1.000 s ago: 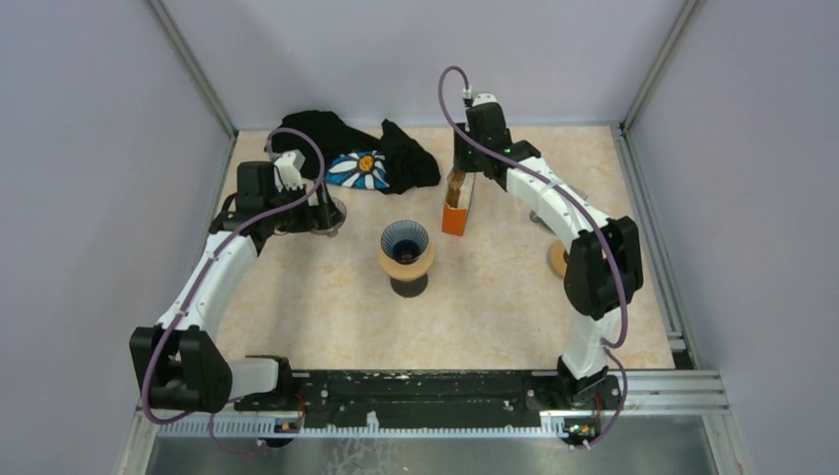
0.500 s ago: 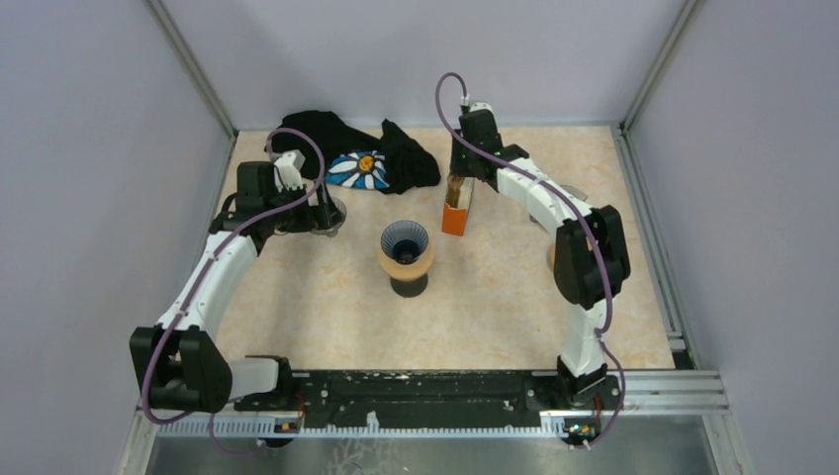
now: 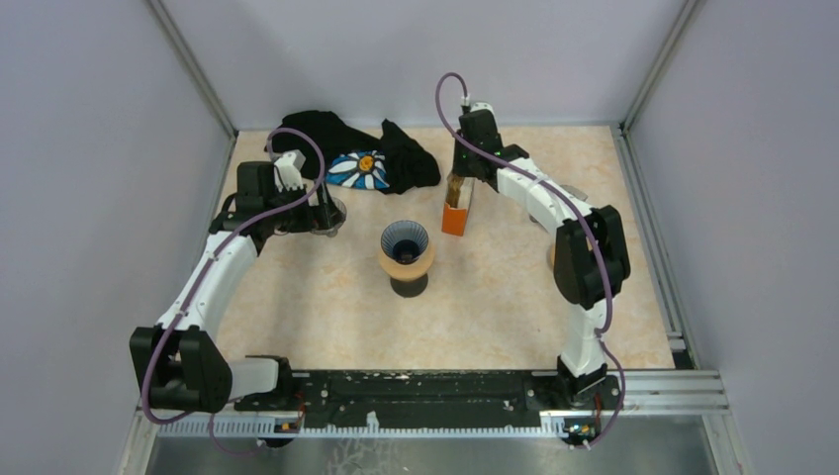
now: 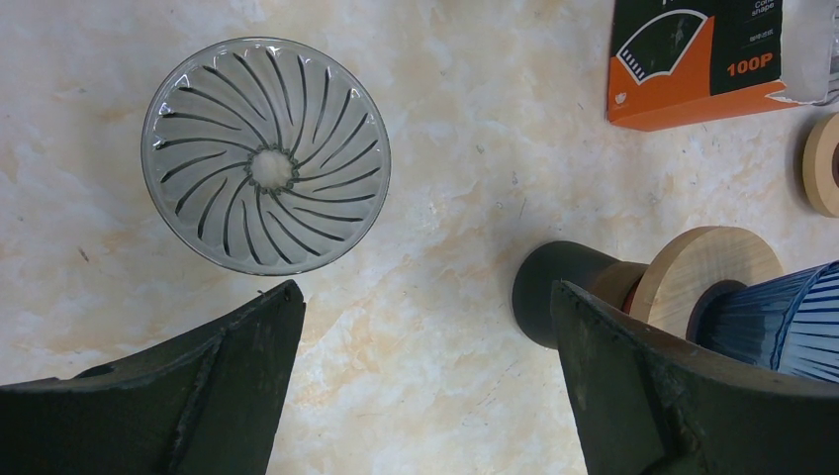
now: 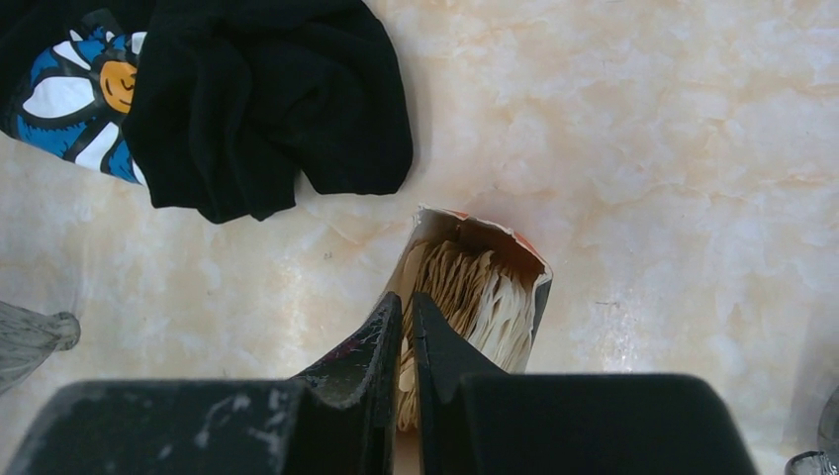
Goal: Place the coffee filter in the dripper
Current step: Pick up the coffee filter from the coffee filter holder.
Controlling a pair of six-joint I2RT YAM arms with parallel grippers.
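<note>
Our right gripper (image 5: 406, 302) pinches a coffee filter (image 5: 465, 287) inside the open box (image 3: 454, 220), to pull it out; our left gripper (image 4: 425, 292) stands wide apart.

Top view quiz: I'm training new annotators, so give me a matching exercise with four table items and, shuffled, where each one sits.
1 glass dripper
2 filter box
3 black cloth
4 blue dripper

A on a wooden ring, in the middle
B right pincer tips inside it
C just ahead of the open left pincer
D at the far edge

Pairs: 1-C, 2-B, 3-D, 4-A
</note>
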